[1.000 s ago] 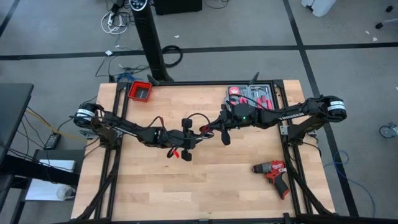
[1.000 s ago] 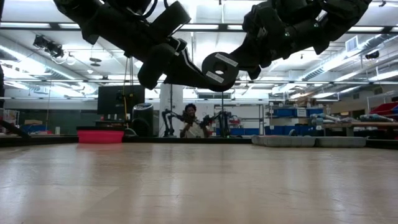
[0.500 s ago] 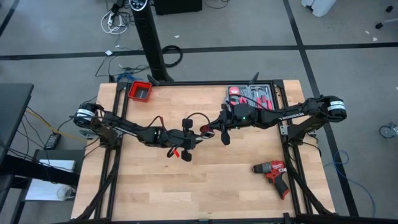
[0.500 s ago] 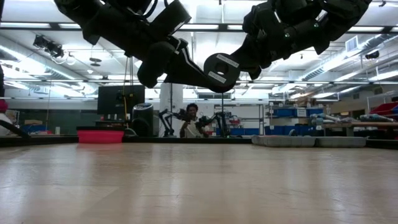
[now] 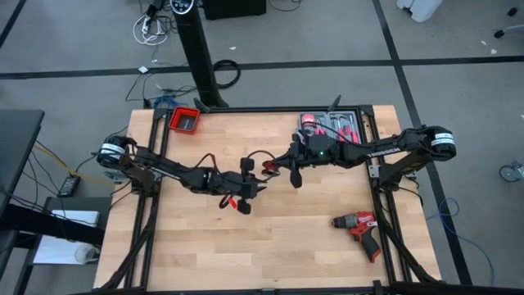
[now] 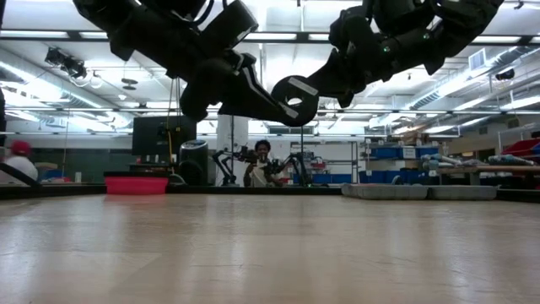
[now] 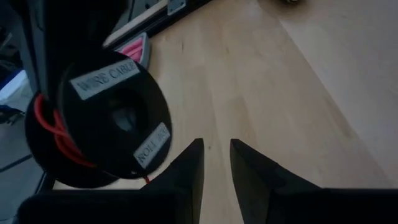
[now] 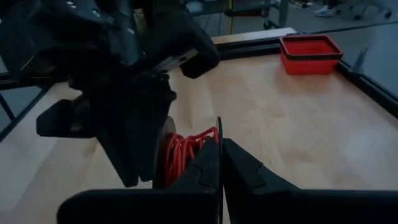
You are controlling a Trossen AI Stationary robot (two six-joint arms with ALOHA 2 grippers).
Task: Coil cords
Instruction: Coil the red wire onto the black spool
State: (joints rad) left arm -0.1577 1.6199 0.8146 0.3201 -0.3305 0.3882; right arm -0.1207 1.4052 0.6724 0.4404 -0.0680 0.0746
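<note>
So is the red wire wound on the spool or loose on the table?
Mostly wound: red wire sits coiled between the black spool flanges, held above the table; a short stretch trails off.

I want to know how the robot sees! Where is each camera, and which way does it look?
High view: above the table, looking straight down; shows both arms, the drill and the red bin.
Low view: at tabletop height, looking level across into the room; arms hang in from above.
Left wrist view: on the left arm, looking past the left pincer at a black spool of red wire.
Right wrist view: on the right arm, looking past the shut right pincer.
Shared: both wrist views show the spool.
</note>
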